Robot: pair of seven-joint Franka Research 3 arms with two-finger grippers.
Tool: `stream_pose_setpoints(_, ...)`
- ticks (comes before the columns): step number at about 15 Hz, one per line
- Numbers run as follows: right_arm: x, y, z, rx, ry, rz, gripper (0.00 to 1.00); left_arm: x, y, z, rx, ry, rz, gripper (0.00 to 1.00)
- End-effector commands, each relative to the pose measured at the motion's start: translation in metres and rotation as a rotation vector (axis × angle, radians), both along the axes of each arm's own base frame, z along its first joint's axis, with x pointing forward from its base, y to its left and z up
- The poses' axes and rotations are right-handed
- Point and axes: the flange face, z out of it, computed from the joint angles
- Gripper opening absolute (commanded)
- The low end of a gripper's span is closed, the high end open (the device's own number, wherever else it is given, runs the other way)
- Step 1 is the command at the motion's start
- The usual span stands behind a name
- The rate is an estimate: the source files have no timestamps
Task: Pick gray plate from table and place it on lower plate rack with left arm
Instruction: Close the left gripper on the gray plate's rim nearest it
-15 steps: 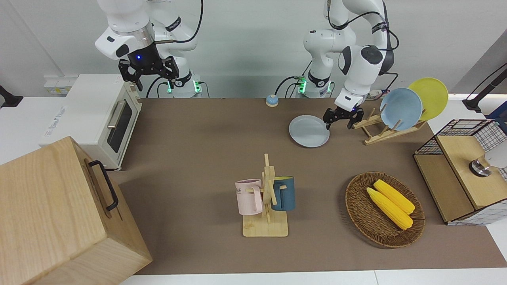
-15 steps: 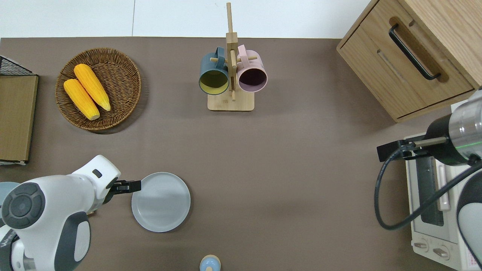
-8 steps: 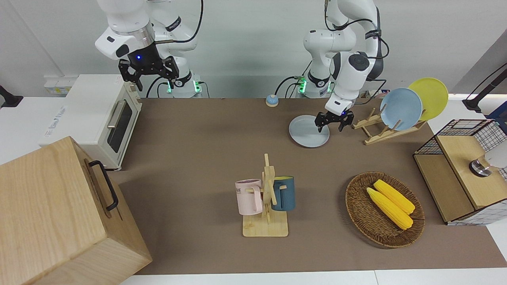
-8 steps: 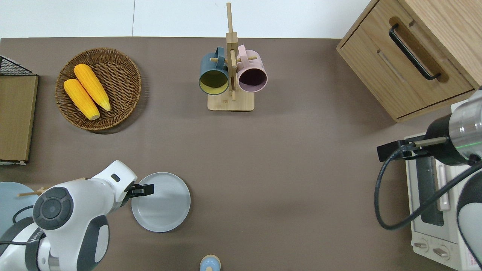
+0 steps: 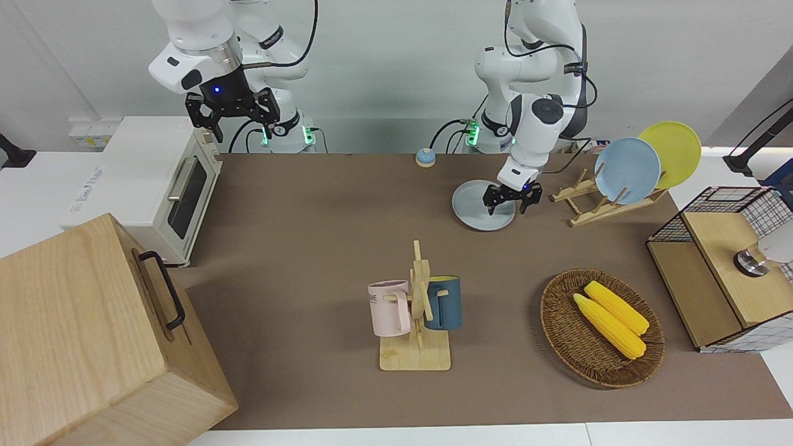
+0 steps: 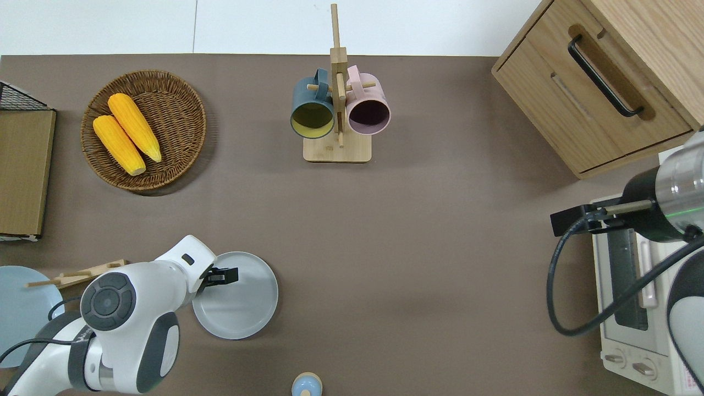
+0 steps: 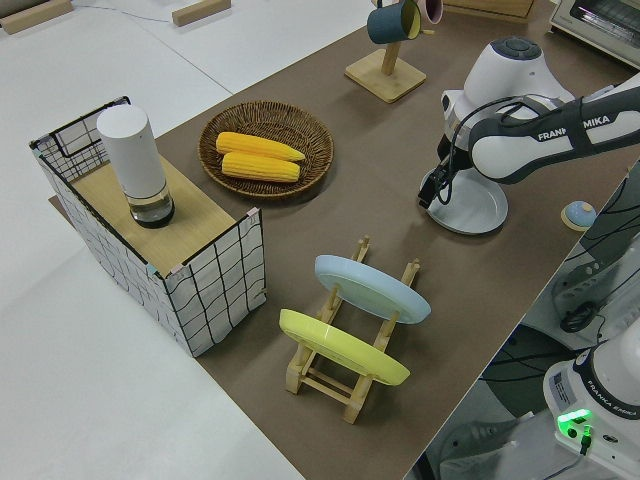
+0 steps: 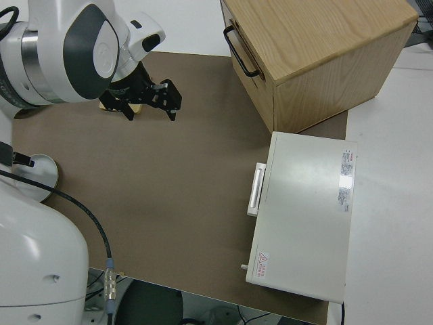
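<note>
table (image 5: 310,217): three plates, two mugs, two corncobs

three plates (image 5: 483,205), two mugs (image 5: 443,302), two corn cobs (image 5: 610,319), one basket (image 5: 560,322), two racks (image 5: 598,207)

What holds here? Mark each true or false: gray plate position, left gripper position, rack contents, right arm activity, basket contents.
1. The gray plate lies flat on the table. True.
2. The left gripper is over the wicker basket. False: it is over the gray plate's rim.
3. The lower plate rack holds a blue plate and a yellow plate. True.
4. The right arm is lifting a mug. False: it is parked.
5. The basket holds bananas. False: two corn cobs.
</note>
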Motion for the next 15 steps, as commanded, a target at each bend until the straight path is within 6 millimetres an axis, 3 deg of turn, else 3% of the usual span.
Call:
stream_pose_setpoints(1, -0.002, -0.001, 0.003, 0.009, 0.006, -0.002, 0.990, -0.005, -0.003, -0.013, -0.009, -0.015, 0.012, 0.99)
stream_pose_setpoints(6, -0.002, -0.001, 0.003, 0.009, 0.006, -0.002, 0.990, -0.007, -0.003, -0.024, -0.009, -0.013, 0.012, 0.95)
stream_pose_setpoints(11, -0.002, -0.001, 0.003, 0.009, 0.006, -0.002, 0.987, -0.008, -0.003, -0.025, -0.006, -0.011, 0.008, 0.39)
stream_pose_setpoints(12, -0.002, -0.001, 0.003, 0.009, 0.006, -0.002, 0.987, -0.008, -0.003, -0.025, -0.006, -0.011, 0.008, 0.25)
stream_pose_setpoints(13, -0.002, -0.001, 0.003, 0.009, 0.006, -0.002, 0.990, -0.008, -0.002, -0.025, -0.006, -0.011, 0.009, 0.00)
stream_pose_setpoints(15, -0.002, -0.001, 0.003, 0.009, 0.006, -0.002, 0.990, -0.008, -0.002, -0.028, -0.005, -0.003, 0.008, 0.00)
